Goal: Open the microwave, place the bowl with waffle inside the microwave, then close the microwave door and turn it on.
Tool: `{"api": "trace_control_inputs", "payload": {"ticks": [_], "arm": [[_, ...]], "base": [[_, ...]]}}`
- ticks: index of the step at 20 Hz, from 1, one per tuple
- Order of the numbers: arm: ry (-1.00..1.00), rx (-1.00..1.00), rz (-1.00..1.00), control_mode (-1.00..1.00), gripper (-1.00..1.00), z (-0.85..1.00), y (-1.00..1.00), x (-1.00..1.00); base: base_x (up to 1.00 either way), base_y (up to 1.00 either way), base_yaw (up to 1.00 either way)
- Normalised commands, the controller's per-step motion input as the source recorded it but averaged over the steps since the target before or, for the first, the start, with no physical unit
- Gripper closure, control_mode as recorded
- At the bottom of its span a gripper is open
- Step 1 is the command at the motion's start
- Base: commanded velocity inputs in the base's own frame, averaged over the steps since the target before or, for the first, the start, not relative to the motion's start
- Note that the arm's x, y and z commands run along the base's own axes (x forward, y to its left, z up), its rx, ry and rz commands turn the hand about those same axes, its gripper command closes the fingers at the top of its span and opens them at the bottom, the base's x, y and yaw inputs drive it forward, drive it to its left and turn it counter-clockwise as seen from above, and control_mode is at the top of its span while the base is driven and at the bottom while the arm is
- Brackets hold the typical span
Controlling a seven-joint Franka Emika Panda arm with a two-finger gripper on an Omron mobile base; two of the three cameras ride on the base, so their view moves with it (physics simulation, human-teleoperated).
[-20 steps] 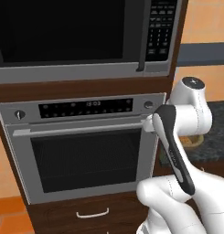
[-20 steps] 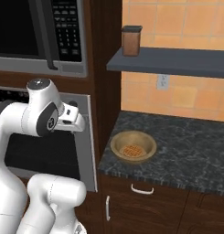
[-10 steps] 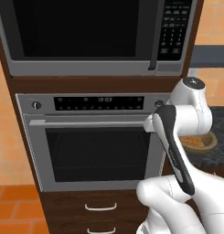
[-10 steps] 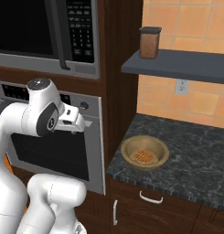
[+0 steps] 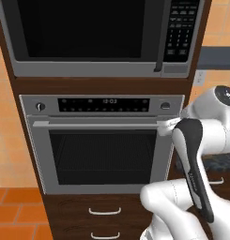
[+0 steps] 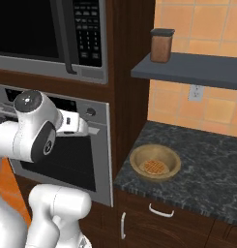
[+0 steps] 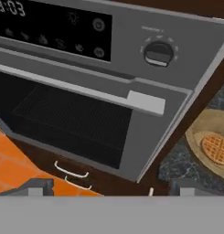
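While the base has been driving, both base views have slid sideways across the cabinetry: the large grey-framed microwave [image 5: 102, 37] with its black keypad panel now sits nearly square in the left base view, where half a second ago it was cut off further to the left. That is the camera's shift, not the appliance's. Its wide black-glass microwave door [image 5: 81, 30] with the dark vertical bar handle [image 5: 159, 44] is shut, so the opening step has not begun. The round tan wooden bowl with waffle [image 6: 155, 163] rests on the dark speckled stone counter [image 6: 207, 169], close to the counter's left front corner, beside the tall brown cabinet. Below the microwave is the steel oven [image 5: 104, 143] with two knobs and a horizontal bar handle, and the white arm's hand hangs in front of that oven's right upper corner. The gripper [image 6: 84, 128] holds nothing that I can see; how far its jaws stand apart I cannot tell. I judge the base is lining up for a reach upward to the door handle. A brown lidded canister [image 6: 161, 45] stands on the grey wall shelf [image 6: 197, 69].
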Motion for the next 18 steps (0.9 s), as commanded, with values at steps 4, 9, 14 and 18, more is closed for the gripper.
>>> {"api": "trace_control_inputs", "payload": {"ticks": [4, 9, 14, 18], "arm": [[-0.48, 0.0, 0.0, -1.0, -1.0, 0.67, 0.0, -0.3], [-0.37, 0.0, 0.0, -1.0, -1.0, 0.57, 0.0, -0.15], [-0.28, -0.02, 0.0, -1.0, -1.0, 0.56, 0.07, -0.05], [-0.12, -0.09, 0.0, -1.0, -1.0, 0.57, 0.18, -0.01]], "base": [[0.0, 0.0, 0.0], [0.0, 0.0, 0.0], [0.0, 0.0, 0.0], [0.0, 0.0, 0.0]]}}
